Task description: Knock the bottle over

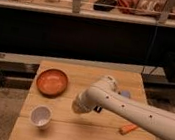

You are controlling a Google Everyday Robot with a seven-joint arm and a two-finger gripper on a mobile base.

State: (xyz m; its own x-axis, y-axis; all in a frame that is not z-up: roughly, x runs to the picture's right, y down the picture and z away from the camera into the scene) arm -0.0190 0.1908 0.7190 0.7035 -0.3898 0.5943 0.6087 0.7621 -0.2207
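My white arm (134,111) reaches in from the right across the wooden table (69,137). Its gripper (78,106) is at the arm's left end, low over the middle of the table, to the right of the white cup and below the bowl. The cream-beige bottle does not show as a separate thing; the arm and gripper cover the table's middle, where it may be hidden.
An orange-brown bowl (52,81) sits at the table's back left. A white cup (40,116) stands at the front left. A small orange object (129,128) lies at the right front. A bluish object (126,94) peeks out behind the arm. A dark counter runs behind the table.
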